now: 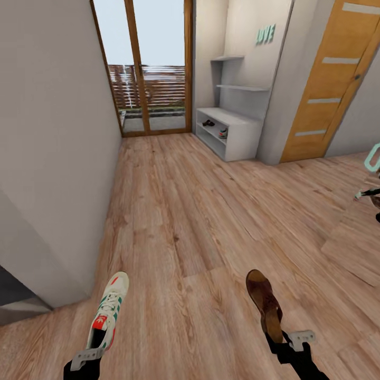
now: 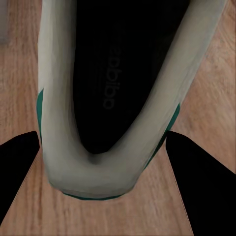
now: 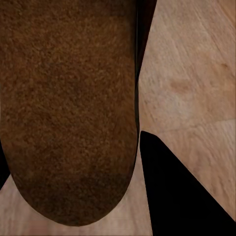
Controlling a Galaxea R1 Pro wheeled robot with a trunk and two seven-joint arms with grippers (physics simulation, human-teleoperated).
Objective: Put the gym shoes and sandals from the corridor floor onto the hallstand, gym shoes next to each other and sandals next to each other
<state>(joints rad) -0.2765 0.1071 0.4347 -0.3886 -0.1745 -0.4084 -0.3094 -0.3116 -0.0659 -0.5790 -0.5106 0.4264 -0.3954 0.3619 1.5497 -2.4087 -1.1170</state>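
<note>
Corridor floor (image 1: 211, 221) | left fingers (image 2: 19, 167) clamp gym shoe (image 1: 110, 311) heel | right fingers (image 3: 182, 196) clamp sandal (image 1: 265, 304) heel

Both end effectors (image 1: 95, 345) (image 1: 282, 338) clamped, extended forward

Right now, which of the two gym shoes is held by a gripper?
The gym shoe in the left gripper, held at its heel above the floor; the other gym shoe sits on the hallstand's lower shelf.
</note>
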